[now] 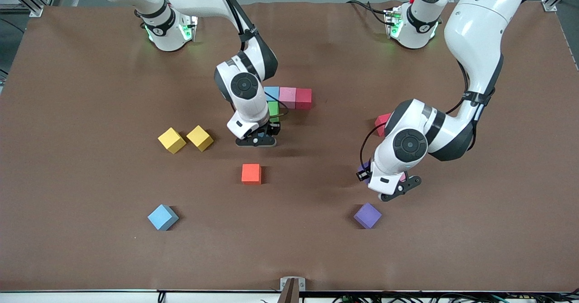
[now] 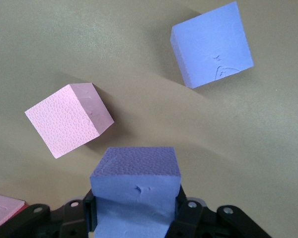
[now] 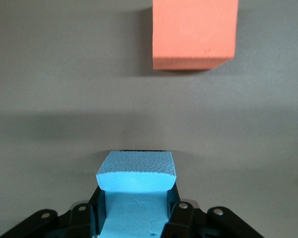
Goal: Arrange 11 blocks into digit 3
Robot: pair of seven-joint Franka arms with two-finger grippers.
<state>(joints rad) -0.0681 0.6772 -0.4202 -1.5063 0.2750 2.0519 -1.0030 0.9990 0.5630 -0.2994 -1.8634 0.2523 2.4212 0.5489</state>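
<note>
Blocks: 13 coloured | left hand (image 2: 134, 218) grips purple block (image 2: 135, 191) | right hand (image 3: 134, 218) grips blue block (image 3: 135, 191)

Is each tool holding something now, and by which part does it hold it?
Yes. The left tool holds a purple cube by two opposite side faces. The right tool holds a light blue cube the same way.
</note>
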